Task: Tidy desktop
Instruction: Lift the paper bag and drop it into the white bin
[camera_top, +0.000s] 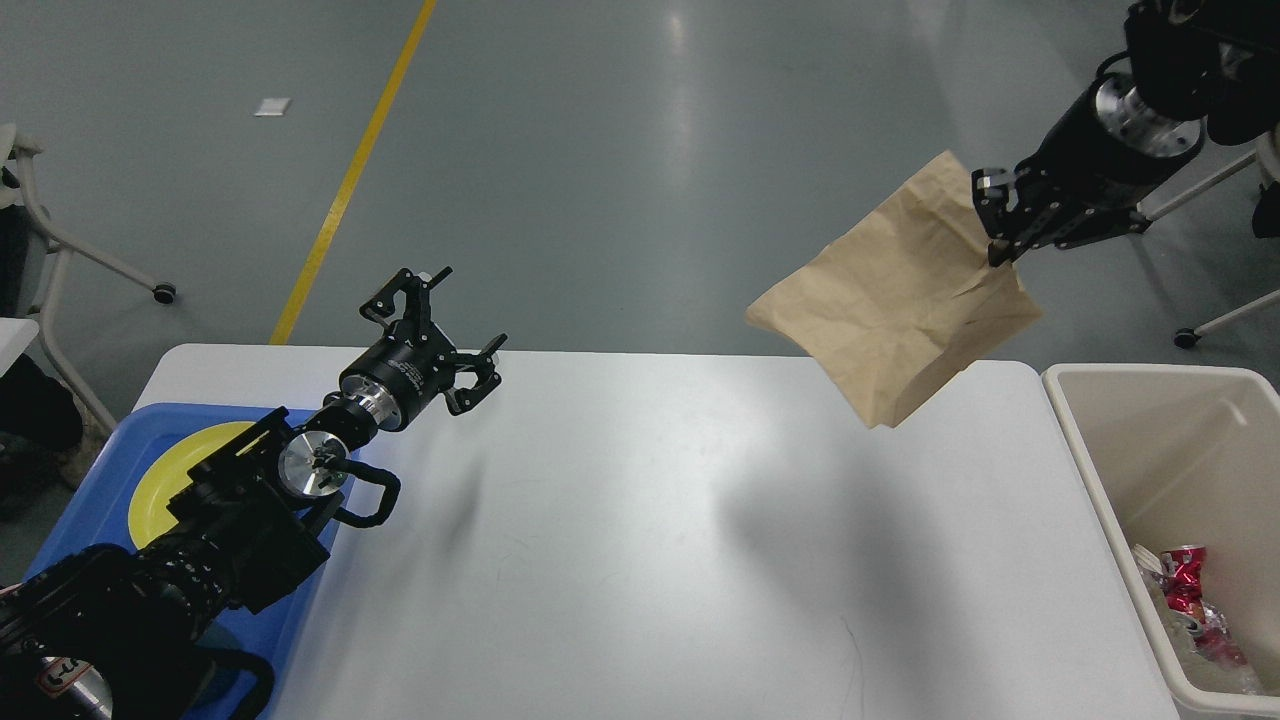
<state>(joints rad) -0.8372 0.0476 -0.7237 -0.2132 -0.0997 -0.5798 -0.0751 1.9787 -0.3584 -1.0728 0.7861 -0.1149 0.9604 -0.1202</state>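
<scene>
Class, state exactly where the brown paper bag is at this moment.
In the head view the brown paper bag hangs in the air at upper right, pinched by the right gripper, above the desktop's far right corner, left of the beige bin.

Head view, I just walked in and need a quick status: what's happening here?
The right tool is shut on a crumpled brown paper bag, held in the air above the large white tabletop, short of the beige rectangular bin. The left tool hangs open and empty near the blue plastic tray holding a yellow plate.
</scene>
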